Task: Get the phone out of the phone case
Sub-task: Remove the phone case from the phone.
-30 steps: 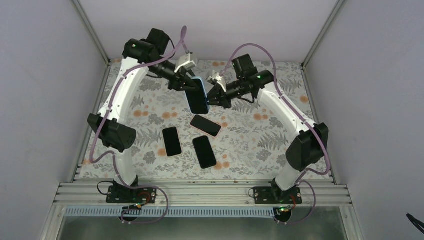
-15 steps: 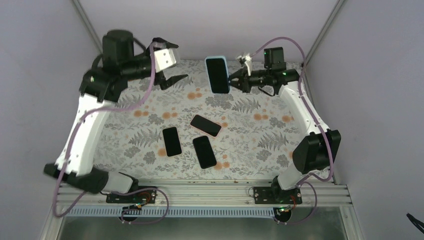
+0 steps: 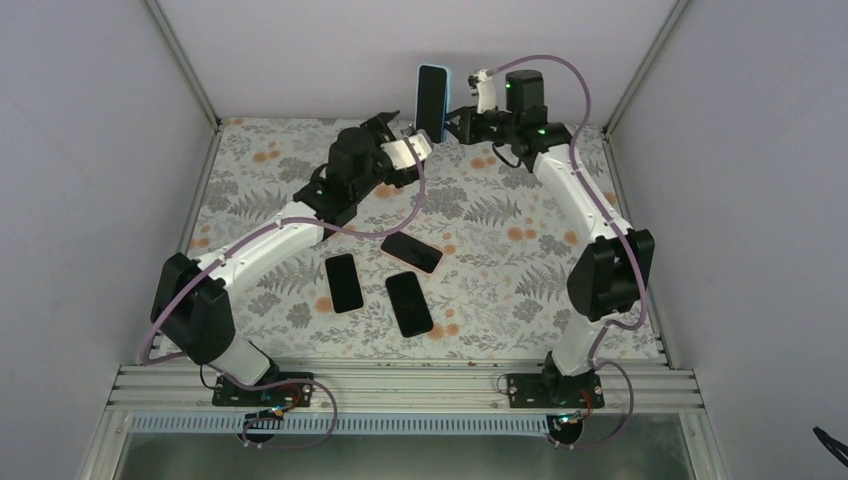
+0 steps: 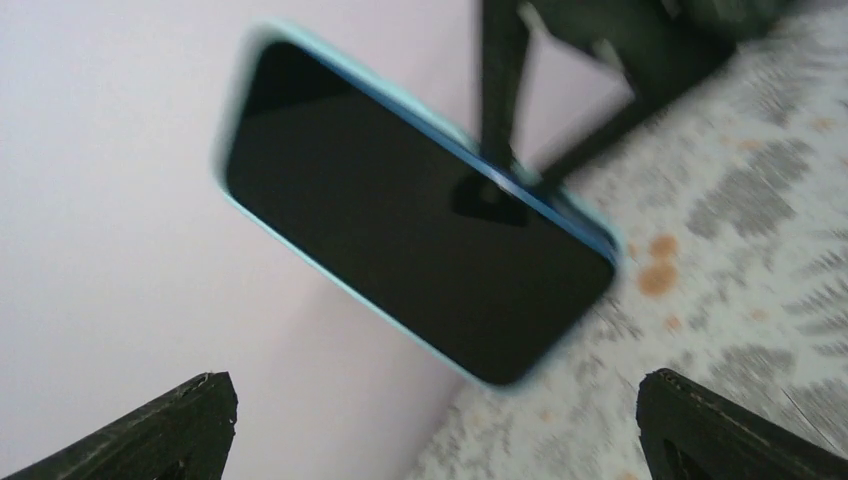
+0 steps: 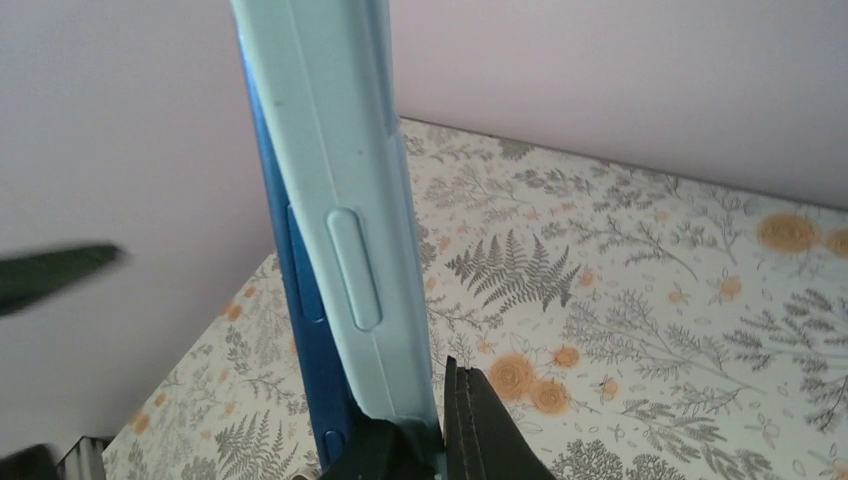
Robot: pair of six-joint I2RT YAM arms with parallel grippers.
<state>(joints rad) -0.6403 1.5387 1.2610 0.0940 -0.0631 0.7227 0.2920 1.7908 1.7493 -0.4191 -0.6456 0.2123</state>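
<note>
A phone with a dark screen (image 4: 415, 215) sits in a light-blue phone case (image 3: 432, 100) held upright in the air near the back wall. My right gripper (image 3: 457, 124) is shut on the lower end of the phone case (image 5: 345, 200). In the right wrist view the phone's dark-blue side (image 5: 290, 300) shows along the case's edge. My left gripper (image 3: 425, 142) is open just in front of and below the phone, touching nothing. Its fingertips (image 4: 195, 420) stand wide apart at the bottom corners of the left wrist view.
Three bare black phones lie on the floral table mat (image 3: 520, 270): one at left (image 3: 343, 282), one in the middle (image 3: 409, 303), one slanted behind them (image 3: 411, 251). Grey walls close in the back and both sides.
My left gripper let go of the cased phone, opened wide, swung out to the left and came back below it. My right arm lifted the phone up and back toward the wall.
</note>
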